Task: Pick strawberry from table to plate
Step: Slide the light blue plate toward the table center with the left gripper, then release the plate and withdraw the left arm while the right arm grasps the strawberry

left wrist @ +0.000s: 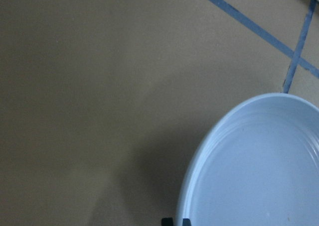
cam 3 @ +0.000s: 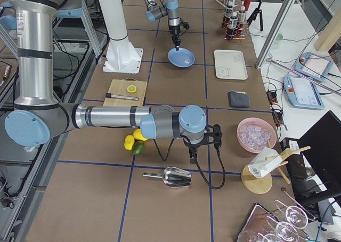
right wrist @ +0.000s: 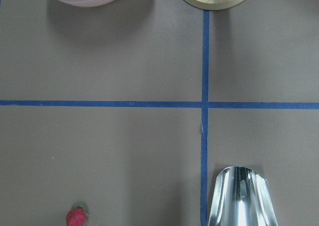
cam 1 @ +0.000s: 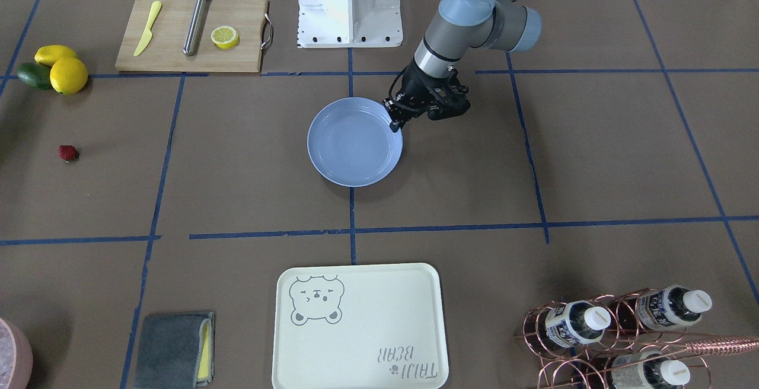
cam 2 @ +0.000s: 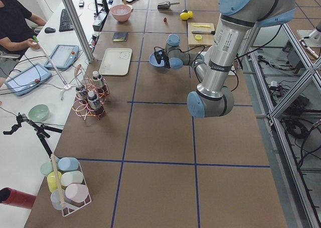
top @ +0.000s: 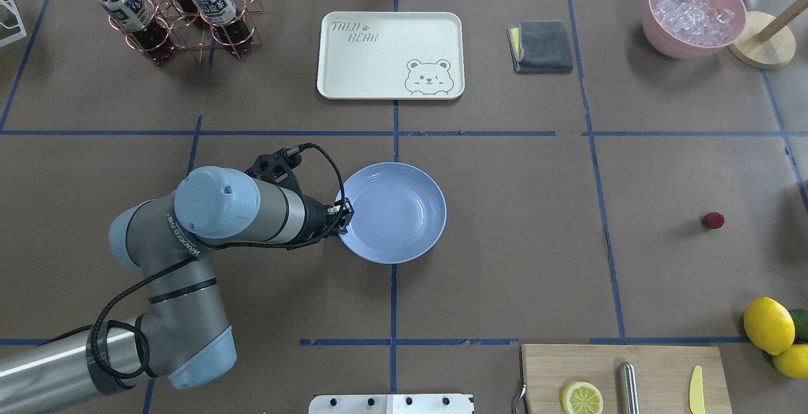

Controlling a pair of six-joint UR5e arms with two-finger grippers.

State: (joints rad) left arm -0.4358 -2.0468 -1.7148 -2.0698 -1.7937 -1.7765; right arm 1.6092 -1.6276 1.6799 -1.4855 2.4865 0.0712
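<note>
Two black fingertips [left wrist: 167, 221] of the left gripper [top: 344, 215], nearly together, pinching the rim of the plate [top: 394, 212] on its side toward the robot's left. Cannot tell whether lifted or resting on the table [top: 517, 243]; sits across one blue tape line.

Further out, to the robot's right and well apart from the plate: the strawberry [top: 714, 220], lying on bare table, touched by nothing. Nearer the robot from it, two lemons [top: 768, 324] with a green fruit [top: 800, 322] just beside them, then a cutting board [top: 656, 363] bearing a lemon half [top: 582, 397].

Right gripper [cam 3: 192, 156] pointing down over the table's right end, open. From its wrist camera: the strawberry at lower left, a metal scoop [right wrist: 241, 196] at lower right.

Across the table from the plate, a cream bear tray [top: 390, 54].
</note>
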